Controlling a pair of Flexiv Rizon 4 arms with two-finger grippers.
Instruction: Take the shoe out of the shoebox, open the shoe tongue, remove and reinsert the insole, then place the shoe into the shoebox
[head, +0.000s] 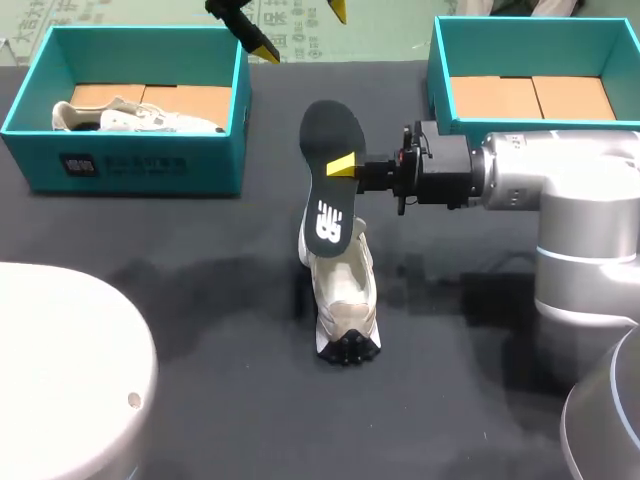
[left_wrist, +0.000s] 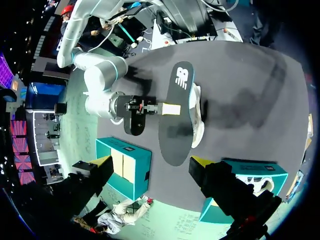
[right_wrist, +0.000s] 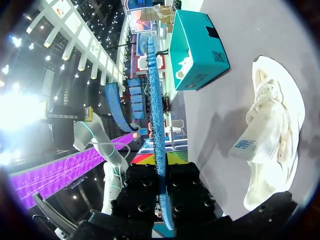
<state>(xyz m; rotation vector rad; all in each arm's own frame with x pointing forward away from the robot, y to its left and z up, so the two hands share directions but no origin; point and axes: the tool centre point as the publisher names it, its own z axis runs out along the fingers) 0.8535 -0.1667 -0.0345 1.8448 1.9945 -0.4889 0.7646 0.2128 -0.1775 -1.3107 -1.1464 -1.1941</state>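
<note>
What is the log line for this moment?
right hand shut on dark flat insole | white sneaker on black table | left hand open

Beneath the insole (head: 330, 185) that the right gripper (head: 342, 165) clamps lies the shoe (head: 346, 295), barring a straight drop. The near shoebox (head: 530, 45) stands just beside its wrist. Ahead of its fingers, bare table (head: 200, 300) stretches to the far shoebox (head: 140, 165), well apart

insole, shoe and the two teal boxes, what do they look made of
Insole: probably foam, thin, matte dark face, blue textured edge. Shoe on the table: off-white fabric with suede-like panels, softly creased; dark sole looks rubbery. Left shoebox and right shoebox: cardboard, smooth teal outside, raw brown flaps inside.
</note>
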